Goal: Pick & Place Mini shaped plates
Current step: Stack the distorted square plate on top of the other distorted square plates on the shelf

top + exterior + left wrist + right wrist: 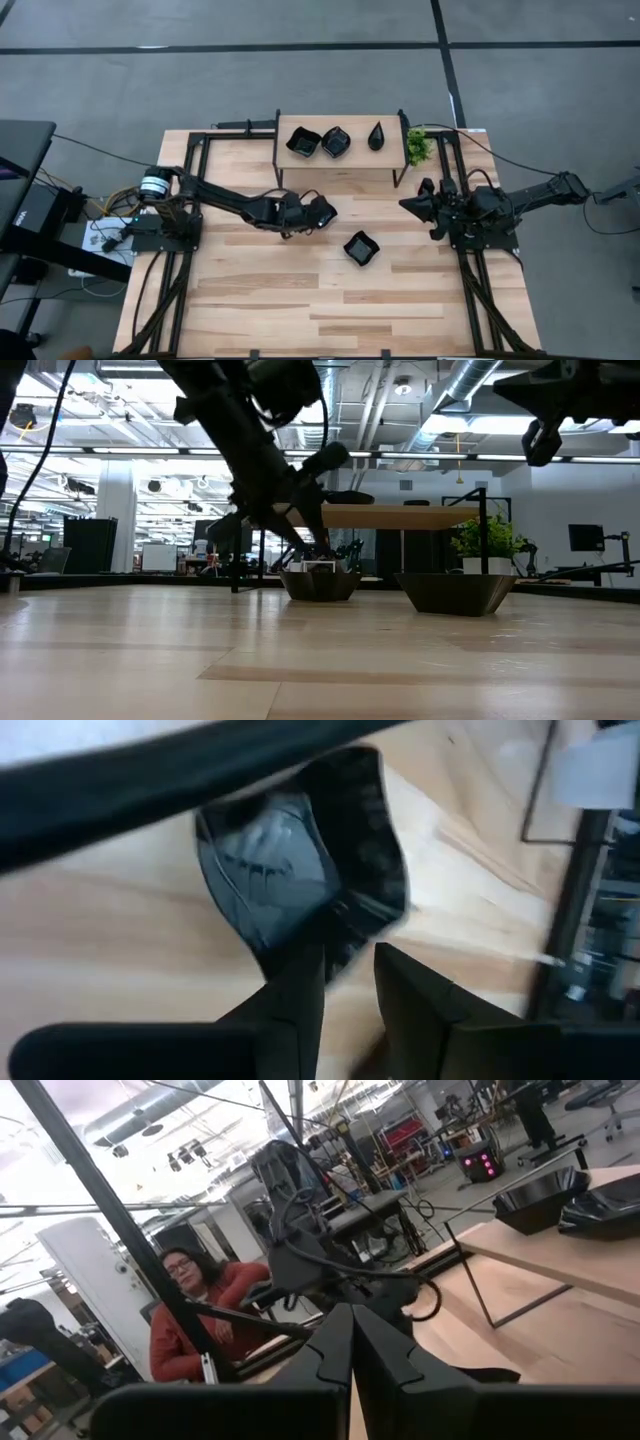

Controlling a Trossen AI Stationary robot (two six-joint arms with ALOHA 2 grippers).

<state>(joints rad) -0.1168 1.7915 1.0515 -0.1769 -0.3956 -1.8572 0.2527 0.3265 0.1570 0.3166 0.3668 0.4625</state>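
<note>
Wooden table (260,300) amid open workshop

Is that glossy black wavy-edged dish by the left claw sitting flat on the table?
Flat: the dish rests level on the wooden table.

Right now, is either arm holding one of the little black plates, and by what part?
The left end effector is part open above a wavy-edged square plate, holding nothing. The right end effector is shut, holding nothing.

An overhead camera looks straight down on the whole table (260,300). A tabletop-level camera faces across it into the room; both catch the raised shelf (340,160). Wrist cameras peer close past each arm's fingers.
</note>
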